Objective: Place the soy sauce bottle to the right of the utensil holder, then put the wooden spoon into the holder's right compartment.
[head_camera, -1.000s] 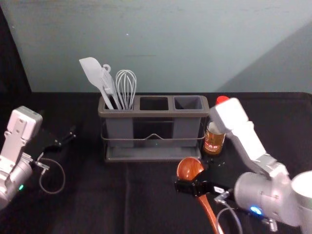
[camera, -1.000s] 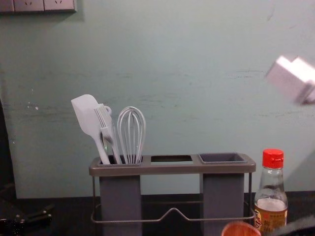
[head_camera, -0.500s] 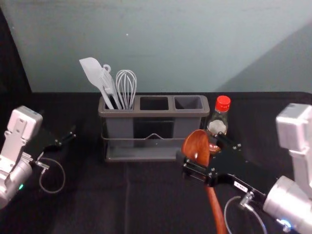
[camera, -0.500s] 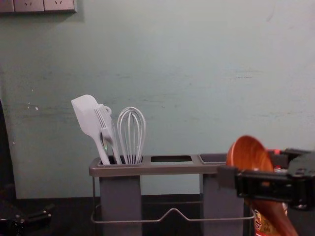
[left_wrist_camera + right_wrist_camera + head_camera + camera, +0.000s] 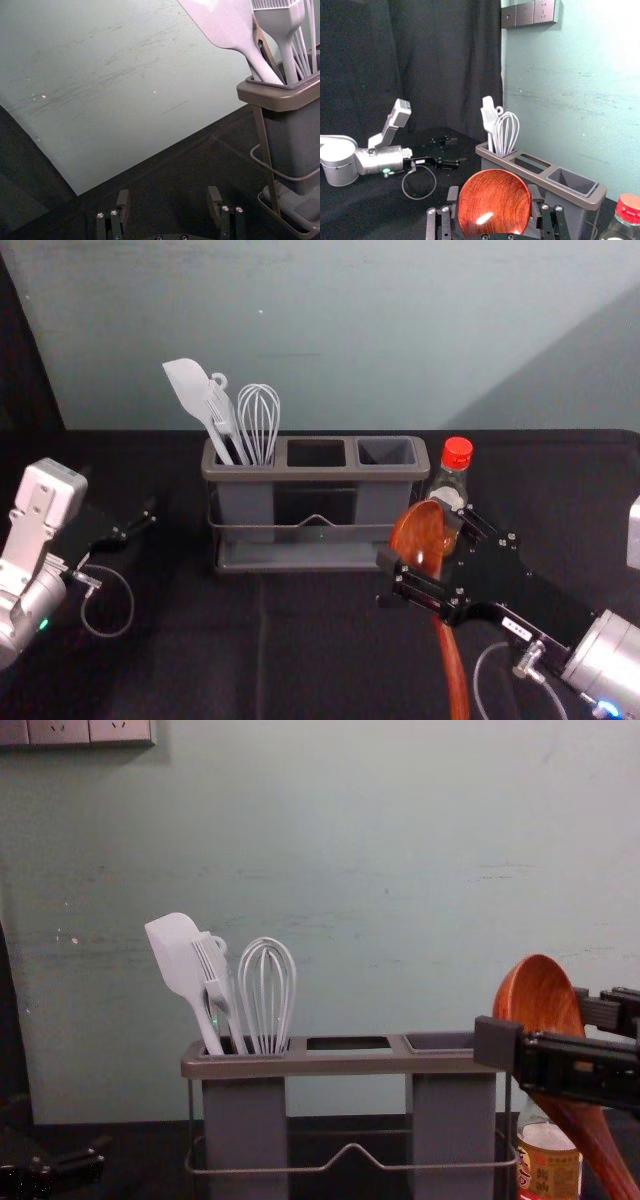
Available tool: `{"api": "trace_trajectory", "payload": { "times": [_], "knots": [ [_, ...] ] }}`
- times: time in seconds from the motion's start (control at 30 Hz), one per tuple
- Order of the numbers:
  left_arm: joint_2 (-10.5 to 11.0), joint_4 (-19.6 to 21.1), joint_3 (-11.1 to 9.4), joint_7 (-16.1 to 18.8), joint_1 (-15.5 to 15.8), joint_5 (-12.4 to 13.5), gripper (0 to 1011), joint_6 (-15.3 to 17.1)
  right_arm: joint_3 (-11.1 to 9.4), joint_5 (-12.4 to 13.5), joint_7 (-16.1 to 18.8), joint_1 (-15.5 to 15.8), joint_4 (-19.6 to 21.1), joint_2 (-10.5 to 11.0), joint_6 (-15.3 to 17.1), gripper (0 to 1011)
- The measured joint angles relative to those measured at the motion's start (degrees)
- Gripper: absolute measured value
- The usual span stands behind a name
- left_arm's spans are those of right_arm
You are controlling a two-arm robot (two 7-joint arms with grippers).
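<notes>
Since all places are reckoned from it, first the utensil holder (image 5: 317, 474): upright on the worktop (image 5: 200, 640), right compartment (image 5: 386, 452) vacant. Right end effector (image 5: 414, 534): before the holder's right end, grasping the wooden spoon (image 5: 540, 995). Left end effector (image 5: 168, 192): idle left of the holder, released, fingers apart. Wooden spoon: to be placed, by my reckoning, by lifting until the handle's end clears the holder's rim, swinging it upright over the right compartment, then lowering straight and letting go. Its bowl sits between the gripping fingers and rises above them, handle slanting down below. Soy sauce bottle (image 5: 447, 480): right of the holder, standing; I'd keep the handle from knocking it.
</notes>
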State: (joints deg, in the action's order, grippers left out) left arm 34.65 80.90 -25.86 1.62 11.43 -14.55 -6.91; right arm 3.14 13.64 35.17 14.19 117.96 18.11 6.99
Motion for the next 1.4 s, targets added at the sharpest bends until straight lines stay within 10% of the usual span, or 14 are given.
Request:
{"api": "trace_trajectory", "payload": {
  "times": [0.93, 1.4],
  "knots": [
    [0.00, 0.00, 0.00, 0.00, 0.00, 0.00, 1012, 0.00, 0.45, -0.17, -0.09, -0.49, -0.05, -0.01, 0.23, 840],
    [0.00, 0.00, 0.00, 0.00, 0.00, 0.00, 1012, 0.00, 2.35, 0.18, -1.28, -9.37, -3.14, 1.63, 1.37, 840]
  ]
}}
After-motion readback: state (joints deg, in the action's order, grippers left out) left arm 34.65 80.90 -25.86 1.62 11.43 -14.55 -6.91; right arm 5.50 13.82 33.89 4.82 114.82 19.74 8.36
